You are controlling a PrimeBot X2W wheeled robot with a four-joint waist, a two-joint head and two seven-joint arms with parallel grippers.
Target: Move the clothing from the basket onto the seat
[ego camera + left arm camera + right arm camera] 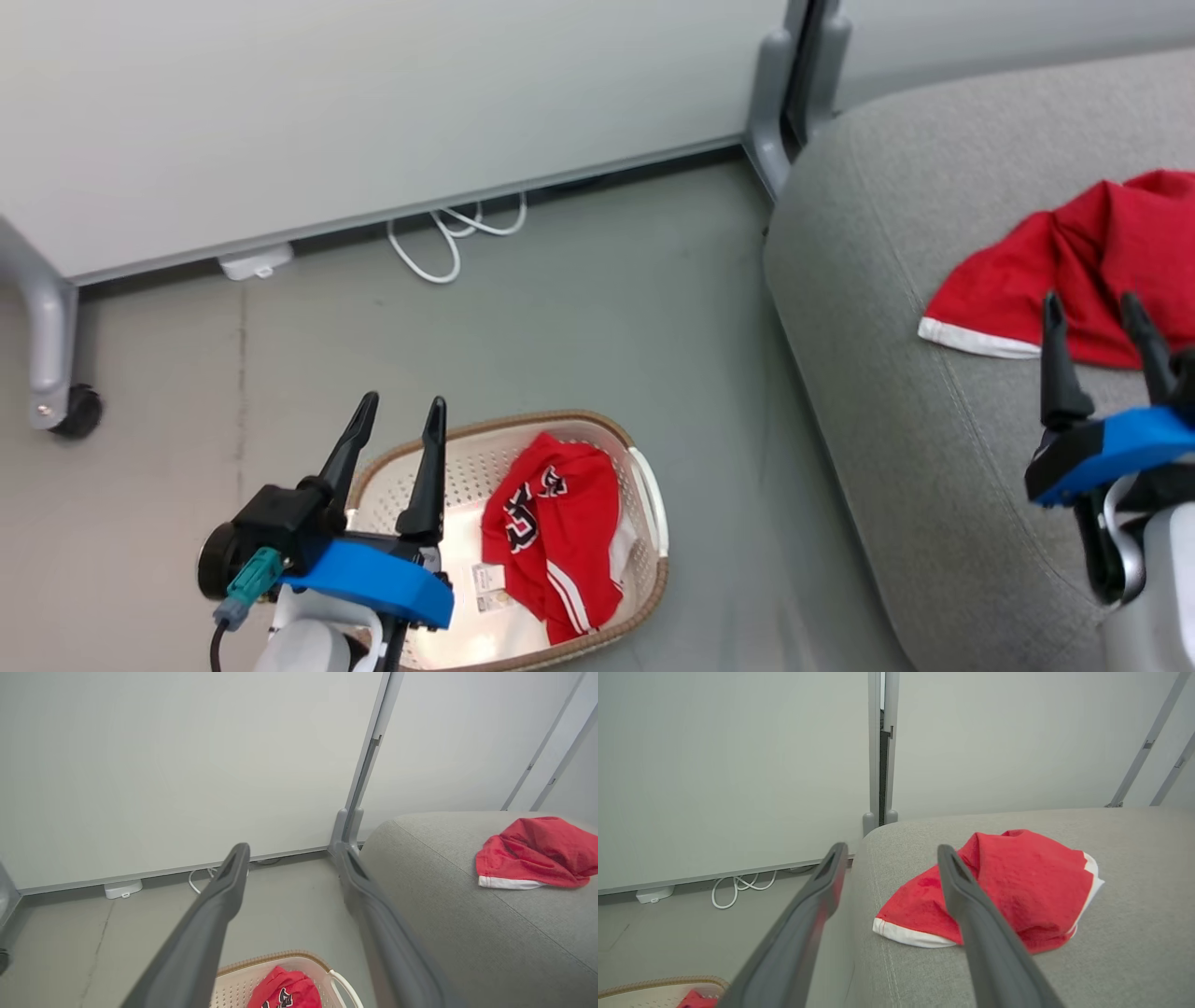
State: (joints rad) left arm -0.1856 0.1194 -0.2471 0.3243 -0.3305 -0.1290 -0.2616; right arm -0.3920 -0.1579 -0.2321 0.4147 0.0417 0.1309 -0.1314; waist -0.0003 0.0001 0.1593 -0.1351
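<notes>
**Left gripper** (403, 401): released, fingers spread, nothing between them. It is positioned above the left end of the basket (569, 416).

**Right gripper** (1092, 301): released, fingers spread, nothing clamped. It is positioned over the front part of the sofa (887, 280). In the head view its fingertips overlap the near edge of the white-hemmed red garment (1102, 252). Whether they touch the cloth cannot be determined.

**Basket:** stands on the grey floor (607, 308), just left of the sofa and apart from it. The lettered red garment (560, 513) lies crumpled in its right half, with white stripes toward the near rim. A paper label (487, 588) lies on the basket floor, beside the garment on its left.

**Sofa:** the white-hemmed red garment lies bunched on the cushion, with its white hem facing the sofa's left edge.

**Background:** a white cable (448, 243) is looped on the floor at the foot of the pale wall panel (373, 93). A small white box (254, 261) lies to the left of the cable. A black caster (79, 411) stands at far left. A grey post (770, 112) rises behind the corner of the sofa.
</notes>
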